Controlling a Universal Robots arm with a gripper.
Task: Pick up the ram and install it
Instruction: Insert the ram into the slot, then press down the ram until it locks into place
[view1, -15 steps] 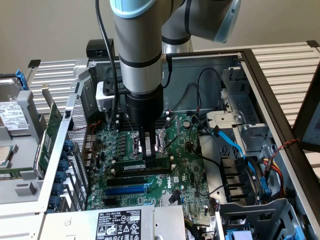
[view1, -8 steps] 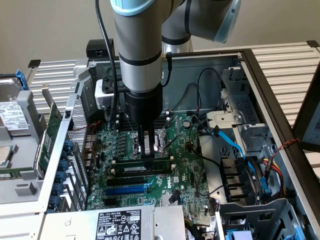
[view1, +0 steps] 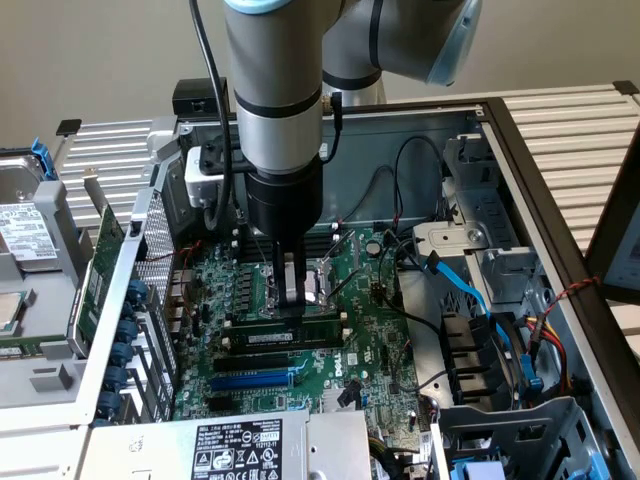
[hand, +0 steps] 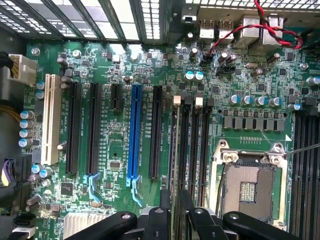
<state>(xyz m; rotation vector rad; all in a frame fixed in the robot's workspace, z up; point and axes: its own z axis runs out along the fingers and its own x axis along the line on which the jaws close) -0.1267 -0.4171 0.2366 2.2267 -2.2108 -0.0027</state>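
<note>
Misalignment is my worry: my claw (view1: 291, 296) pinches the ram (view1: 290, 331) by its top edge, with the stick down at a slot (hand: 176, 150) beside the CPU socket (hand: 248, 187), and I judge it not fully seated. If it sits tilted or off the slot's line, pushing could jam or flex the motherboard (hand: 120, 150).

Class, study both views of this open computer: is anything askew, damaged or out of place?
Nothing stands out. The ram lies level in its memory slot under the gripper, on the motherboard; the CPU socket is empty.
</note>
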